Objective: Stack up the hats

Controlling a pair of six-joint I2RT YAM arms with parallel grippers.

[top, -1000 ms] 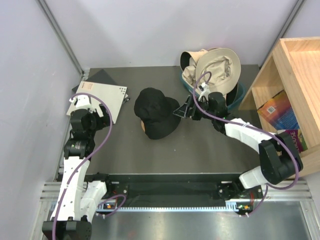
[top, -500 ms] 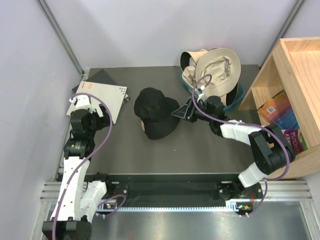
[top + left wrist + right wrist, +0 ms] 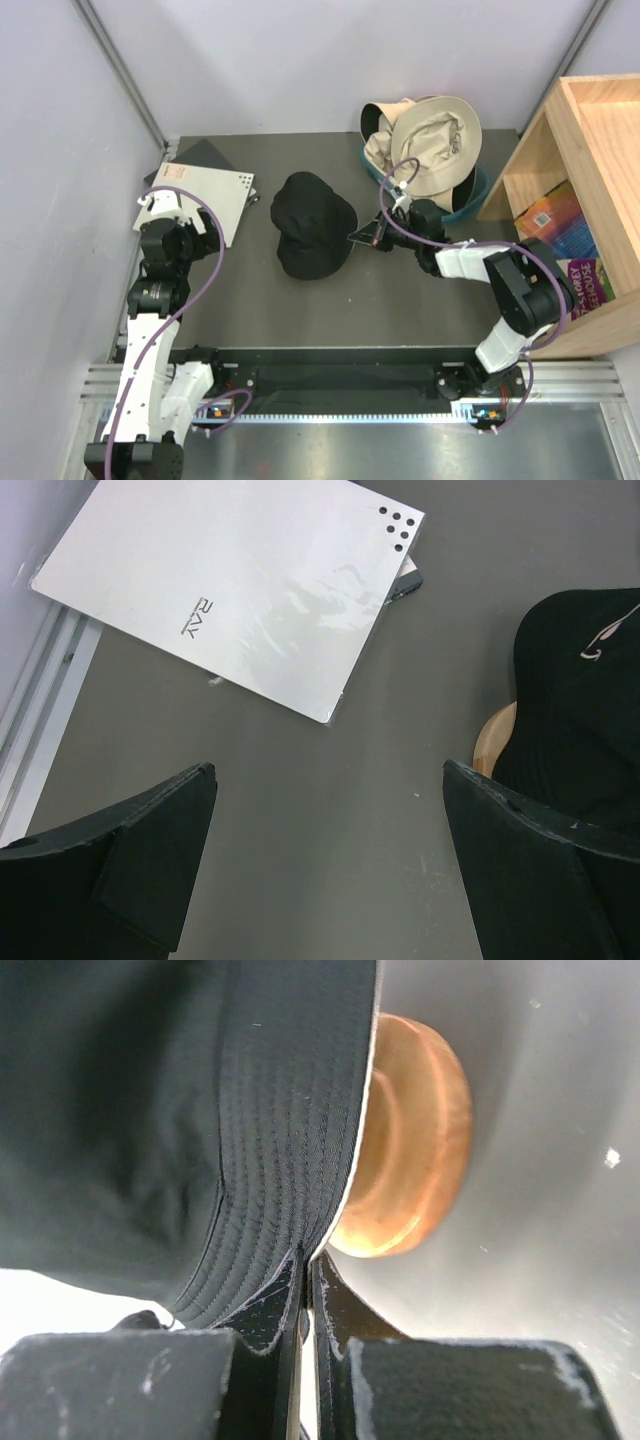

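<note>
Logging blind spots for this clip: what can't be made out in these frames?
Wooden stand: top view, covered by the black hat; right wrist shows only part.
Beige hats: top view, piled over the teal tub, so their count is unclear.
Books in the wooden shelf: top view, print too small to read.

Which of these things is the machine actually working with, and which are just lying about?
For the job: black hat, brim pinched in the right jaws; beige hats heaped at the back.
Lying about: wooden stand, teal tub, white card, wooden shelf with books.
</note>
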